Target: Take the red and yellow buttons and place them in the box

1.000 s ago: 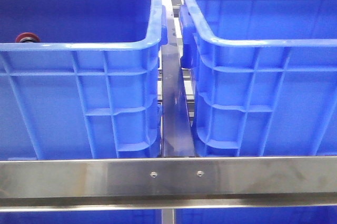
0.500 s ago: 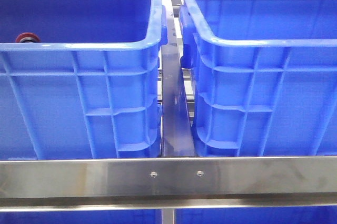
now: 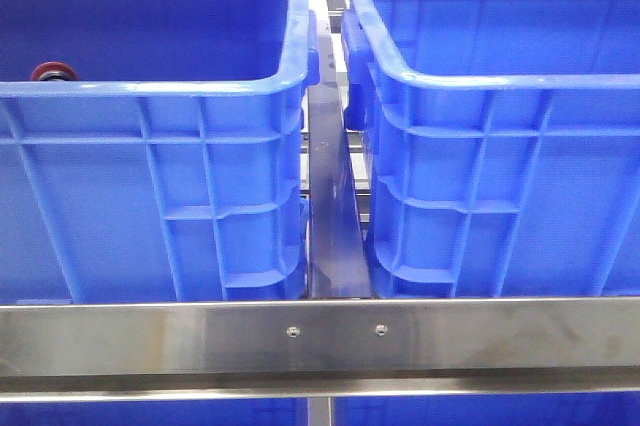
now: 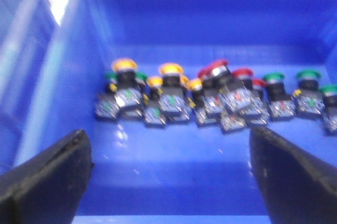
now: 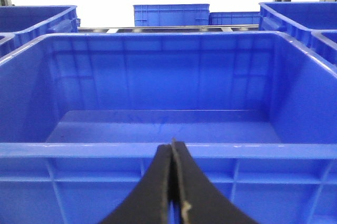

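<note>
Front view: two blue crates side by side on a steel rack, left crate (image 3: 150,196), right crate (image 3: 500,186), a steel rail (image 3: 320,336) across the front; one red button (image 3: 51,72) peeks over the left crate's near rim at its far left; neither arm shows here.

Left wrist view, blurred: left gripper (image 4: 168,171) hangs over a crate floor, fingers spread wide, nothing between them; a cluster of buttons (image 4: 210,98) sits against the far wall; yellow caps (image 4: 171,69) toward one end, red caps (image 4: 217,69) mid-row, green caps (image 4: 308,74) mixed in; all lie well ahead of the fingertips.

Right wrist view: right gripper (image 5: 172,182) pressed together, holding nothing, parked just outside the near wall of an empty crate (image 5: 168,92); probably the target box.

Step, as I judge it: approach before the first pick; no button grasped yet. Next move calls for the left claw to advance and descend on one red or yellow cap, avoiding the green ones; tight packing risks nudging neighbours.
</note>
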Motion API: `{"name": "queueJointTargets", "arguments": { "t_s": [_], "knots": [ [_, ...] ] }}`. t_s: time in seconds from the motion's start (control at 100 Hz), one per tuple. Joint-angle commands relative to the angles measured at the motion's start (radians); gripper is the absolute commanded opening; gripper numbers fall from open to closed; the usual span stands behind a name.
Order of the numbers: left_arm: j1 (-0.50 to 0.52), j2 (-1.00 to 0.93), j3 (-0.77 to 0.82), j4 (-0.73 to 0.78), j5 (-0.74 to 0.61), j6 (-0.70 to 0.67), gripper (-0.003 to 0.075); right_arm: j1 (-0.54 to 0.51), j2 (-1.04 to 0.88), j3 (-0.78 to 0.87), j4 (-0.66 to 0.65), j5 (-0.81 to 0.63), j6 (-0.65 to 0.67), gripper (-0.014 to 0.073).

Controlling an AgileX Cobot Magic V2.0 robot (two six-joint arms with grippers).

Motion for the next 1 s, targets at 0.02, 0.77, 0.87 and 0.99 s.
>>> {"name": "queueJointTargets", "arguments": {
  "t_s": [0.02, 0.77, 0.87, 0.99],
  "knots": [
    [-0.006, 0.067, -0.037, -0.067, -0.061, -0.022, 0.0565, 0.002, -0.022, -0.001, -0.009, -0.085, 0.001, -0.0068],
    [-0.330, 0.610, -0.273, 0.364, -0.130, -0.640, 0.0564, 0.002, -0.022, -0.001, -0.009, -0.085, 0.001, -0.0068],
    [-0.370, 0.670, -0.316, 0.428, -0.105, -0.717, 0.0564, 0.002, -0.022, -0.001, -0.009, -0.085, 0.001, -0.0068],
    [-0.405, 0.725, -0.353, 0.527, -0.062, -0.817, 0.0564, 0.002, -0.022, -0.001, -0.009, -0.085, 0.001, -0.0068]
  ]
}}
